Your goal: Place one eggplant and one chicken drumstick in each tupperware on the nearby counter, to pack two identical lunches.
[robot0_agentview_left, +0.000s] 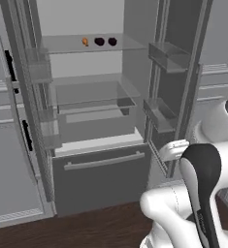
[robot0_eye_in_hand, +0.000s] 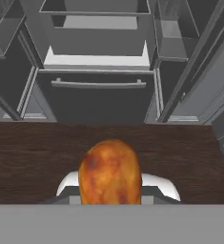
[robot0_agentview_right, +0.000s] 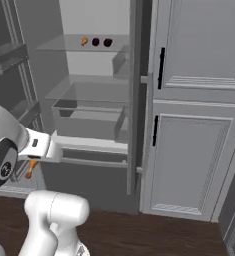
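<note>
The gripper point(robot0_eye_in_hand: 111, 202) grips a glossy browned drumstick point(robot0_eye_in_hand: 110, 174) above dark wood floor point(robot0_eye_in_hand: 32, 157). Ahead stands the open grey fridge point(robot0_agentview_left: 98, 179); its far top glass shelf point(robot0_agentview_left: 67, 47) holds another drumstick point(robot0_agentview_left: 85, 42) and two dark round eggplants point(robot0_agentview_left: 105, 41).

Fridge shelf point(robot0_agentview_left: 93, 44): 1 drumstick point(robot0_agentview_left: 85, 42), 2 eggplants point(robot0_agentview_left: 105, 41).

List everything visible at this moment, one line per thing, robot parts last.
Browned orange chicken drumstick: one, held in the end effector, above the floor.
Second orange drumstick: one, top glass shelf of the open fridge.
Dark purple round eggplants: two, same shelf, right of the drumstick.
Grey fridge drawer with bar handle: one, shut, at the bottom.
Dark wooden floor: in front of the fridge.
Grey panelled cabinet doors with black handles: right of the fridge.
End effector: one, shut on the drumstick.
</note>
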